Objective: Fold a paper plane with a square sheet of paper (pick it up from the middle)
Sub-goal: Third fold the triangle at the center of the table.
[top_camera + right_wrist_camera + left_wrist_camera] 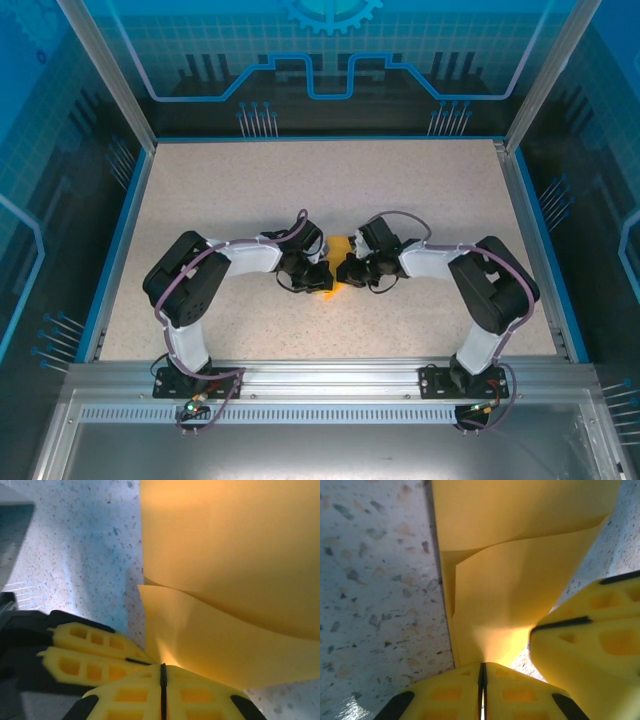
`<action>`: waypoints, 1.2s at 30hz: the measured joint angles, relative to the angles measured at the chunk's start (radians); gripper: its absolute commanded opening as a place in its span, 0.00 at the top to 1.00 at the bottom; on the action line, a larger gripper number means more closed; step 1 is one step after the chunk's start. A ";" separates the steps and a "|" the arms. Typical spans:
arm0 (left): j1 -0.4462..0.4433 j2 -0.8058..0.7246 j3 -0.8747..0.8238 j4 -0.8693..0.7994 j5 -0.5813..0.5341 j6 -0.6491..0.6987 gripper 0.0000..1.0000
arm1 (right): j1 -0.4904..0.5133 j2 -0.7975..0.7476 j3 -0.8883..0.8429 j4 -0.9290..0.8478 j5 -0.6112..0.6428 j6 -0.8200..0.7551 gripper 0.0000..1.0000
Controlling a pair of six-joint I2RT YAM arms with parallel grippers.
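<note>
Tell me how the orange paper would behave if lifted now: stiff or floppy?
Probably floppy: the paper bows in soft curves between its layers. Likely light, since the left pincer and right pincer hold it by thin edge pinches. It might tear if they pull apart.

paper (520, 575): thin, smooth, matt orange-yellow sheet, softly creased into layers
table (370, 605): speckled, stone-like top with a faint sheen
left gripper (482, 667): matt yellow moulded plastic, black strips
right gripper (162, 669): same matt yellow plastic
arms (250, 255): smooth white and black plastic shells
rail (330, 375): brushed bare metal
</note>
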 measured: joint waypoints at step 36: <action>0.000 -0.003 0.000 -0.007 -0.015 0.000 0.90 | 0.012 0.019 -0.079 0.118 -0.060 0.045 0.93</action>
